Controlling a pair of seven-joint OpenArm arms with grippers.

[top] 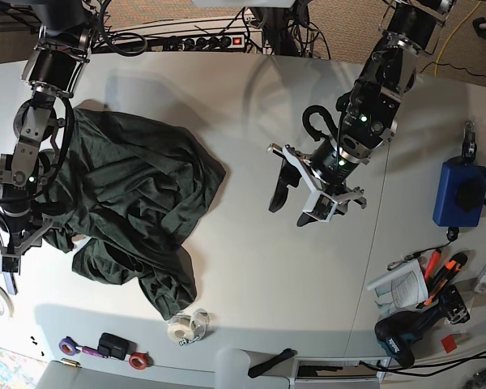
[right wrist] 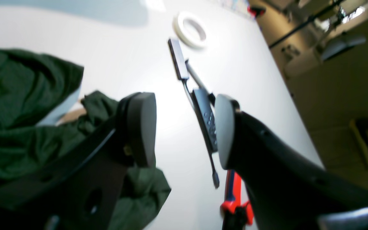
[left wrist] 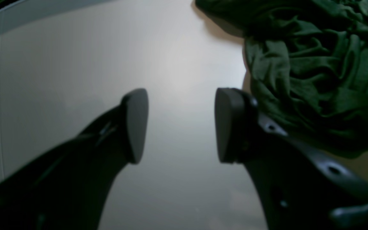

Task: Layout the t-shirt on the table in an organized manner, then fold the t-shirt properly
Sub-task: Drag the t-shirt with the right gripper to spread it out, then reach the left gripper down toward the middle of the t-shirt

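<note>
While t-shirt (top: 134,207) lies crumpled at 9 o'clock on desk (top: 251,275), right pincer (right wrist: 185,131) released, empty, at its edge; nearer arm. Left pincer (top: 304,198) released, well apart toward 3 o'clock. Garment's long axis: cannot tell.

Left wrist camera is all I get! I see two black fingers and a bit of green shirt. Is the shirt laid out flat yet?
Observer: Not yet. The base view shows the t-shirt bunched in a rumpled heap on the table, not spread out.
Operator: Where's the other arm? I can't see it!
Observer: The right gripper is on the shirt's other side from yours. Its jaws are apart with nothing between them, and green cloth lies just beside it.
Operator: Is anything else close to the shirt?
Observer: Yes, a pale roll of tape sits on the table near the heap's lower end in the base view.
</note>
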